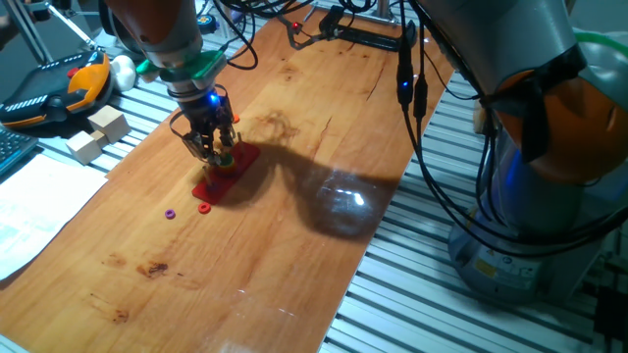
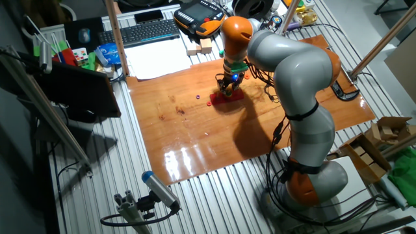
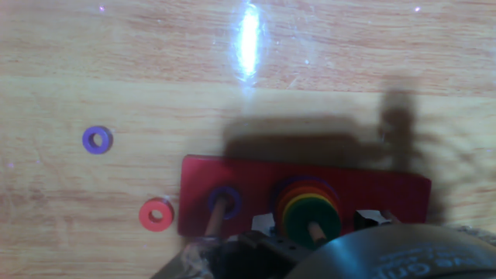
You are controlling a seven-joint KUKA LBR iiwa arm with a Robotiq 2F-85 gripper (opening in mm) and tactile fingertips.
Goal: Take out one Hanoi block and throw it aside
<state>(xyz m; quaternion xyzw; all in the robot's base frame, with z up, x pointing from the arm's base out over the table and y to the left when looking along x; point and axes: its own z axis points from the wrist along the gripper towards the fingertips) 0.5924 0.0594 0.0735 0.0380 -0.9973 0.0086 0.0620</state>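
**Hand low over the red base, green block on mid peg**

Hand view, near edge: hand (image 3: 310, 246) sits right over the stack; dark finger parts flank it at frame bottom, jaw gap can't be read. Block (image 3: 310, 218), dark green, tops a stack of rings on the middle peg; orange, red & darker rims show beneath it. Base (image 3: 387, 194), a red slab, lies flat on the counter (image 3: 116, 62). Left peg carries a dark purple ring (image 3: 225, 199) at its foot. Just left of the base, apart from it: a red ring (image 3: 156, 214) flat on the wood. Farther up-left, well apart: a purple ring (image 3: 97, 140).

One fixed view: hand (image 1: 218, 155) down at the base (image 1: 225, 176), blue light on the wrist above. Red ring (image 1: 204, 208) & purple ring (image 1: 171, 213) lie on the near-left side. Beyond the counter edge: wood blocks (image 1: 98, 133).

Other fixed view: arm (image 2: 292, 71) arches over from the right, hand (image 2: 229, 86) at the base (image 2: 227, 97); too small for detail.
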